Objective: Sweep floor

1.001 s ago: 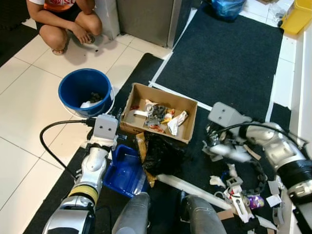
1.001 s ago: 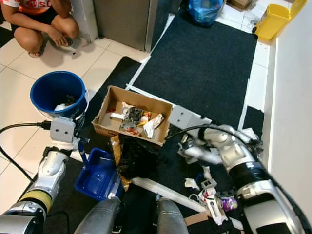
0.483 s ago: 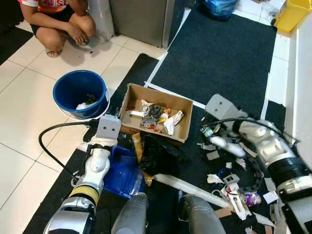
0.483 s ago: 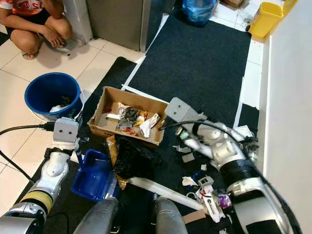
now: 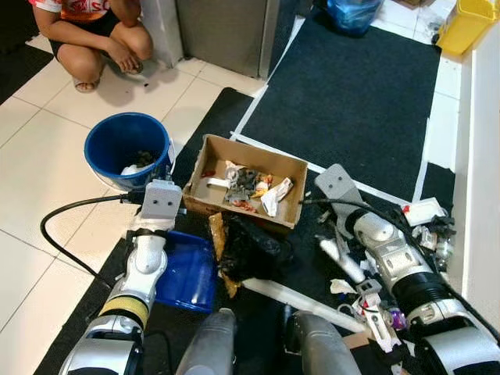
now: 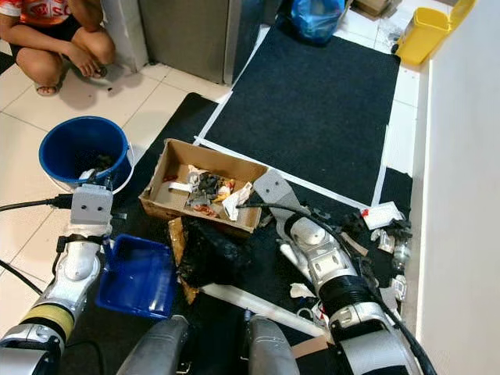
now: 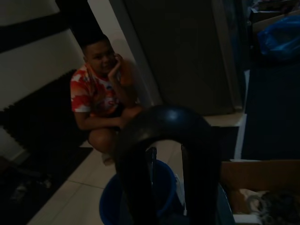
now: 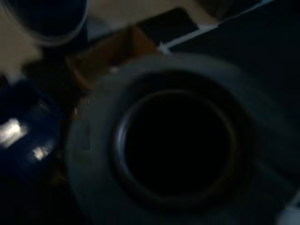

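My left gripper is up above the dark mat, shut on the handle of a blue dustpan that lies flat just left of a black plastic bag. The left wrist view has the dark handle loop arching close in front. My right gripper sits right of the bag, below the cardboard box's corner, shut on a grey tube-like brush handle. In the right wrist view this handle appears end-on as a blurred ring. Paper and plastic scraps litter the mat near the right arm.
A cardboard box of rubbish stands ahead, a blue bucket to its left on white tiles. A person crouches at far left. A long white strip lies before my legs. The wall runs along the right; a yellow bin stands far right.
The dustpan has gone from tilted up to lying flat, a little further left. My right arm has drawn in from the right to beside the box. The camera also shifted.
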